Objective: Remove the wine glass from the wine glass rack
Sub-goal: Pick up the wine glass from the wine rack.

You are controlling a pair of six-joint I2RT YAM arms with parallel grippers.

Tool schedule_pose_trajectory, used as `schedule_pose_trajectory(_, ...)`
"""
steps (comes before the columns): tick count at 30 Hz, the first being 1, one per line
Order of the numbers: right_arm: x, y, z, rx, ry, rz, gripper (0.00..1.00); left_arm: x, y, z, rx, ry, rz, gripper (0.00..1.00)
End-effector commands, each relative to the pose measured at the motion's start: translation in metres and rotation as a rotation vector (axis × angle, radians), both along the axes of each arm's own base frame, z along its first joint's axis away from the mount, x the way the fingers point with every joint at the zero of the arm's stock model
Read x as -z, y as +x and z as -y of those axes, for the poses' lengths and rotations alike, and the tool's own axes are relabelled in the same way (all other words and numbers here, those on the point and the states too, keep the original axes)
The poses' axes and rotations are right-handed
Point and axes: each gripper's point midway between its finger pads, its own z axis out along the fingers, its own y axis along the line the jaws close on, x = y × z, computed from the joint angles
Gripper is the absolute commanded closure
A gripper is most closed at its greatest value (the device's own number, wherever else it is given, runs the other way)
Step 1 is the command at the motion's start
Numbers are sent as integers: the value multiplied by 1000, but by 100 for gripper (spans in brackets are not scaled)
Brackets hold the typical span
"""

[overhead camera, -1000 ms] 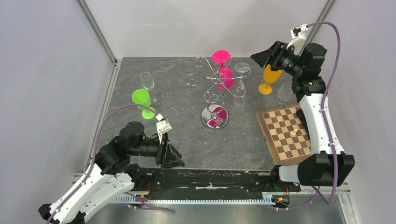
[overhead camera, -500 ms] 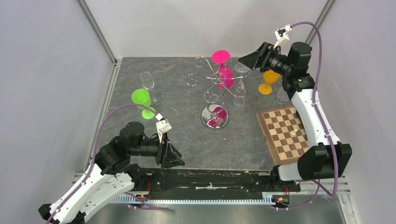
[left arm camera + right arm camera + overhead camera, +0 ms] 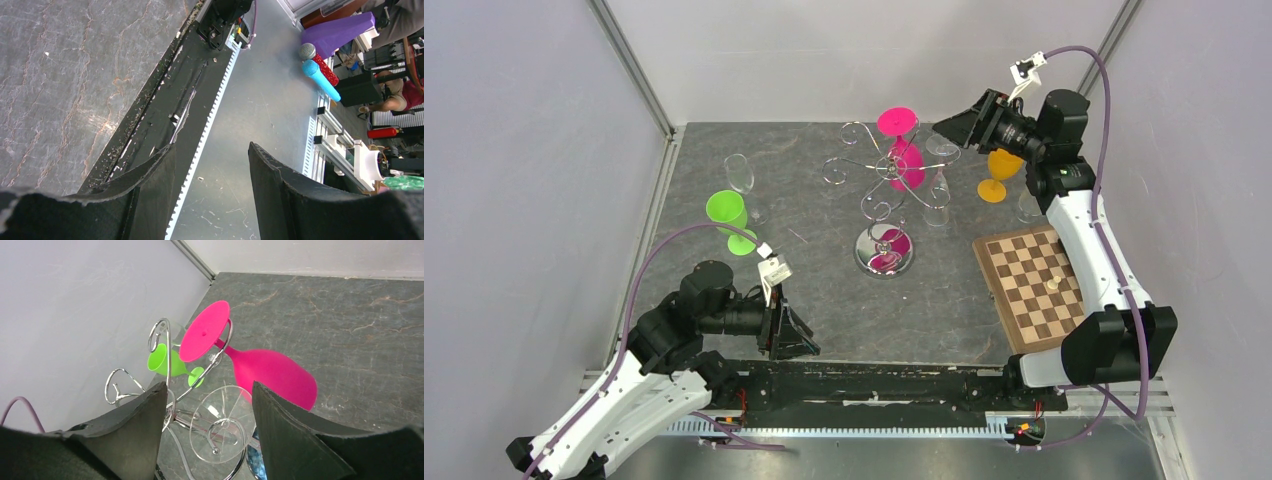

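The chrome wine glass rack point(image 3: 885, 250) stands mid-table on its round mirrored base, with scroll arms point(image 3: 159, 336) at the top. A pink wine glass point(image 3: 907, 165) hangs upside down on it, its foot point(image 3: 205, 331) on top. A clear wine glass point(image 3: 939, 190) hangs on the rack's right side, its foot point(image 3: 222, 425) in a scroll. My right gripper point(image 3: 944, 128) is open just right of the rack top, and the clear foot lies below and between its fingers point(image 3: 207, 390). My left gripper point(image 3: 802, 340) is open and empty near the front edge point(image 3: 212, 150).
An orange glass point(image 3: 999, 170) and a clear glass point(image 3: 1031, 200) stand right of the rack, under the right arm. A green glass point(image 3: 729, 215) and a clear glass point(image 3: 740, 175) stand at the left. A chessboard point(image 3: 1034, 285) lies at the front right.
My right gripper has swung left from over the orange glass to the rack's top, most of it in the first half second. The left arm has not moved.
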Motion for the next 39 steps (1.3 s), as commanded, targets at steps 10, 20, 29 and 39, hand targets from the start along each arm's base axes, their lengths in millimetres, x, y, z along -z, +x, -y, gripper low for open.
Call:
schedule_pose_trajectory(10,6,3,6,50,-46,19,34,-4,3,1,-25,-11,-23,39)
schedule_pose_trajectory(20,3,-11,-2,-29,-41,29,38,-4,2,2,-20,-9,-24,39)
schedule_pose_trajectory(29,-5,-18,-3,-44,-46,62,45,-4,2,2,-20,-8,-25,38)
schedule_pose_trajectory(39,-9,-23,-3,-49,-49,76,49,-6,2,1,-25,-15,-20,39)
